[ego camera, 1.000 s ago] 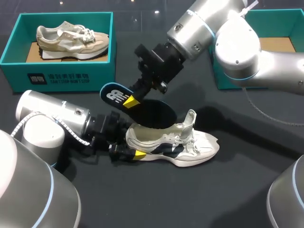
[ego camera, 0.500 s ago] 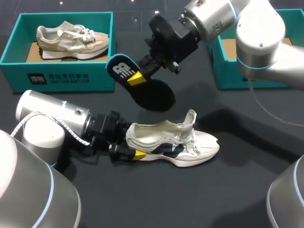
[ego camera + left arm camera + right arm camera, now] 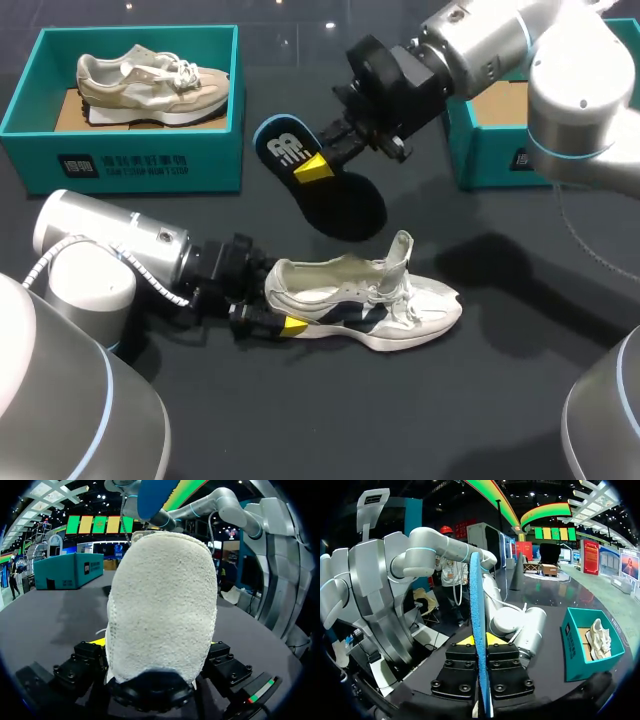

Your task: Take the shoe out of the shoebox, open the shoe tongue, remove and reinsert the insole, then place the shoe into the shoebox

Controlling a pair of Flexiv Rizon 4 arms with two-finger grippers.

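Observation:
A white shoe (image 3: 370,305) stands upright on the black table, tongue raised. My left gripper (image 3: 270,315) is at its heel, and in the left wrist view the fuzzy heel (image 3: 160,605) fills the space between the fingers, touching both. My right gripper (image 3: 318,165) hangs above the shoe, shut on the heel end of a dark insole (image 3: 330,200) that tilts down toward the shoe without touching it. In the right wrist view the insole (image 3: 477,630) stands edge-on, pinched between the yellow tips of the right gripper (image 3: 480,642).
A teal shoebox (image 3: 120,150) at the back left holds a beige shoe (image 3: 150,85). A second teal shoebox (image 3: 490,150) stands at the back right, behind my right arm. Bare black table lies in front of and to the right of the white shoe.
My right arm has lifted the insole up and to the right, away from the shoe's opening. The left arm and the white shoe have stayed put.

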